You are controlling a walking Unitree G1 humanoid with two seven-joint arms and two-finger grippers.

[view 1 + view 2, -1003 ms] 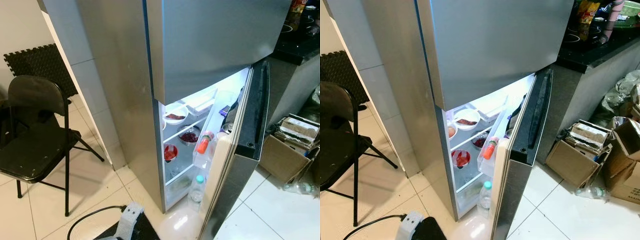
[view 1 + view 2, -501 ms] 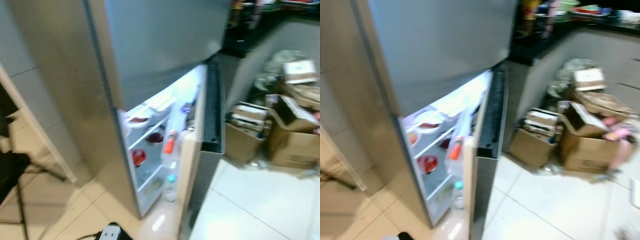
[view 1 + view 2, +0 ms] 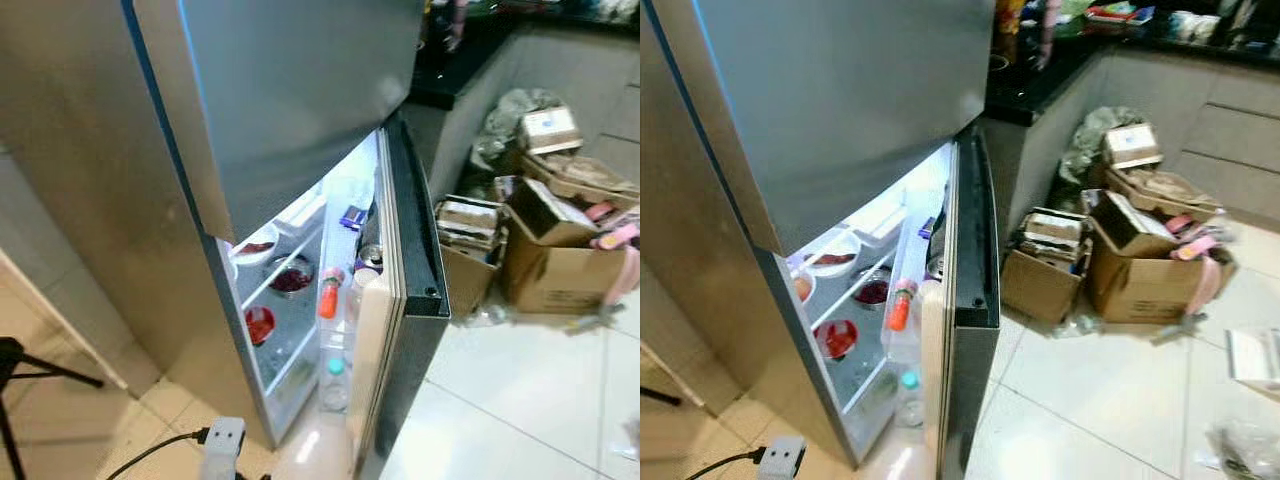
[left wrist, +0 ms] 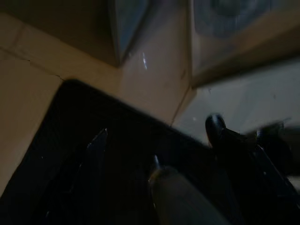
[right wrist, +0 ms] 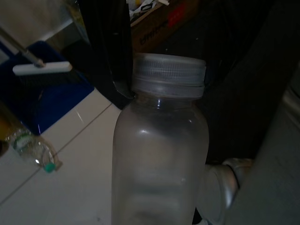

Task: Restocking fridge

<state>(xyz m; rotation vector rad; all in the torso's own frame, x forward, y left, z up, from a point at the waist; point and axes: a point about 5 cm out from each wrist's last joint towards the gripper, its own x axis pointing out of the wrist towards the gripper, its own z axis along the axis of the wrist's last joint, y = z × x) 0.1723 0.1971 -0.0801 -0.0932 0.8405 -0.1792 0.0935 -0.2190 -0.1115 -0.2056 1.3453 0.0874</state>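
A clear plastic bottle (image 5: 159,140) with a pale screw cap is clamped in the right gripper (image 5: 140,79), one black finger (image 5: 110,47) lying against its neck, filling the centre of the right wrist view. The fridge (image 3: 250,120) stands at upper left of the head views, its lower door (image 3: 405,290) ajar, door shelf already holding an orange-capped bottle (image 3: 327,296). Step in hand, as judged: carrying stock toward the compartment. Next move calls for lifting the bottle toward the door shelf. Left gripper (image 4: 154,150) hangs over the robot's black base; its state cannot be told.
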